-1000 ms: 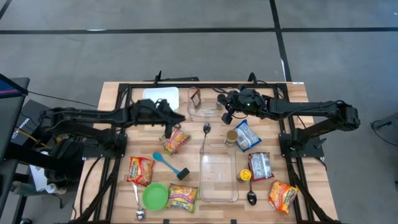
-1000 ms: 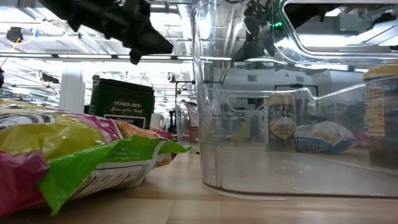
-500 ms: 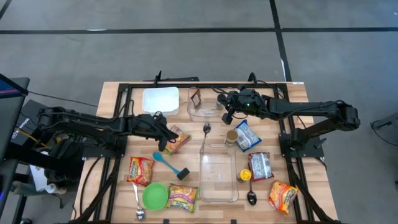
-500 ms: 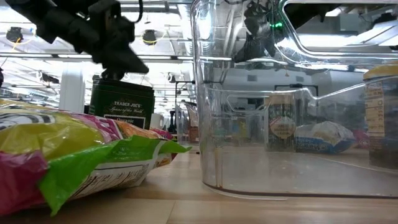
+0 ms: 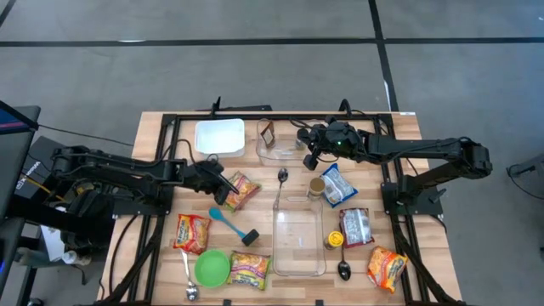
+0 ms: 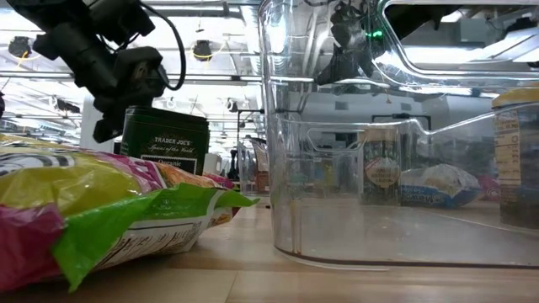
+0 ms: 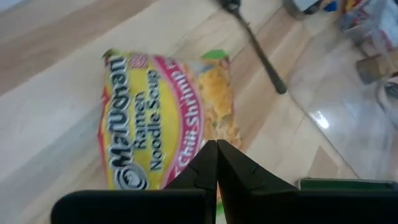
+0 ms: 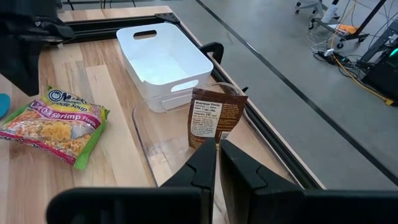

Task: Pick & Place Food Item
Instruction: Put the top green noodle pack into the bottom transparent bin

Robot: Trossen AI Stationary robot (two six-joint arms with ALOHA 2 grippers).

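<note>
**Ramen packet on the desk, both pincers closed and empty**

The shrimp ramen packet lies flat on the wooden desk, left of centre, yellow and pink with a green end. In the left wrist view the same packet fills the middle of the picture, lying just beyond the fingertips. The left pincer sits just beside the packet's left edge, its two fingers pressed together with nothing between them; whether it touches the wrapper cannot be told.

Next to the packet's right side lies a dark spoon, and below it a blue spatula with a black head. A white bin stands toward the back of the desk, with a small clear container to its right holding a brown packet upright. A larger clear container sits at the centre front.

The right pincer hangs at the small clear container's right edge, fingers closed on nothing.

Other food packets, a green bowl and a jar lie scattered around.
</note>
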